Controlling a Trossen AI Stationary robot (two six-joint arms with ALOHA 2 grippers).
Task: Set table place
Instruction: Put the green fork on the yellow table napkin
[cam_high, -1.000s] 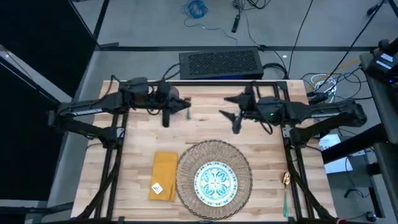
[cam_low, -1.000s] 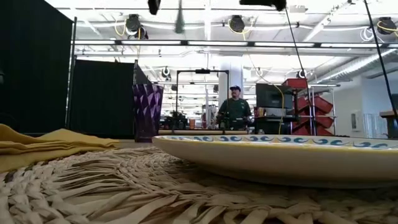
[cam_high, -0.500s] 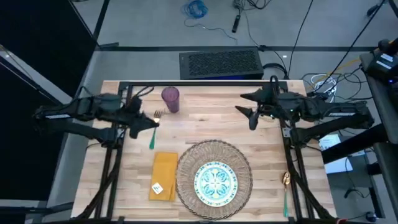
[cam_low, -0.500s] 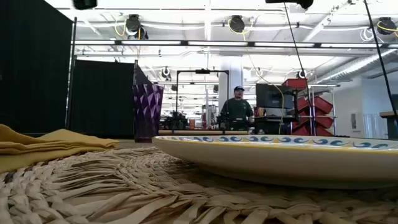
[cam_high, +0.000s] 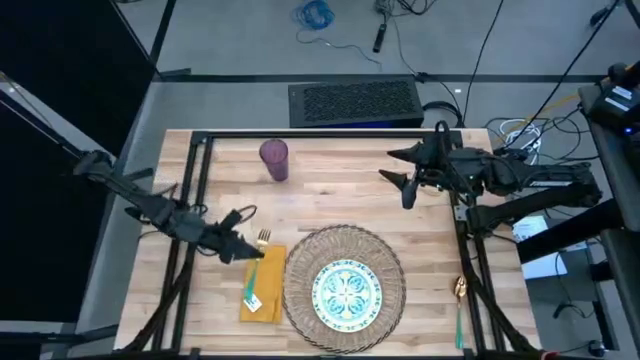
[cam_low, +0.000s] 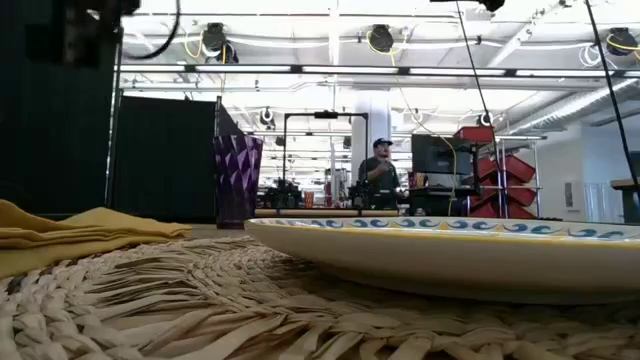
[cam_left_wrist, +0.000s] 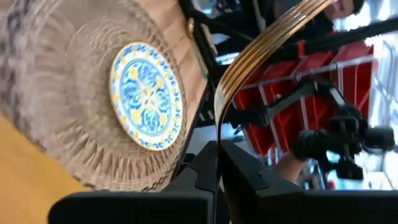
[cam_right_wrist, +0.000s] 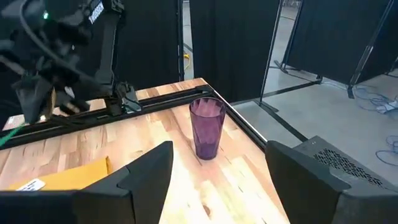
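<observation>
On the table (cam_high: 330, 200), my left gripper (cam_high: 246, 250) (cam_left_wrist: 217, 148) hovers over the far end of the yellow napkin (cam_high: 264, 285), shut on a gold fork with a teal handle (cam_high: 253, 285). Right of the napkin lies the woven mat (cam_high: 300, 262), with the patterned plate (cam_high: 347, 291) resting on its middle. The purple tumbler (cam_high: 275, 160) (cam_right_wrist: 207, 127) stands upright at the far left. A teal-handled spoon (cam_high: 459, 300) lies by the near right edge. My right gripper (cam_high: 404, 182) (cam_right_wrist: 217, 186) hangs open above the far right, with nothing between its fingers. My left gripper pinches the fork between its two fingers where the gold head joins the handle (cam_left_wrist: 217, 134). The gold tines (cam_high: 264, 237) (cam_left_wrist: 273, 37) stick out on the far side. The teal handle runs toward the near edge over the napkin. The gripper itself hides the rest.
A black frame rail (cam_high: 330, 133) borders the table's far edge, and black arm stands run down both sides. A person (cam_low: 380, 175) is in the room beyond the table. Bare wood lies between the tumbler and the mat.
My left gripper has swung with the fork from beside the tumbler toward the table's left edge, then toward the near edge, and now sits over the napkin's far end. The tumbler, hidden by that arm before, now shows. My right gripper drew back slightly toward the right, then stayed.
</observation>
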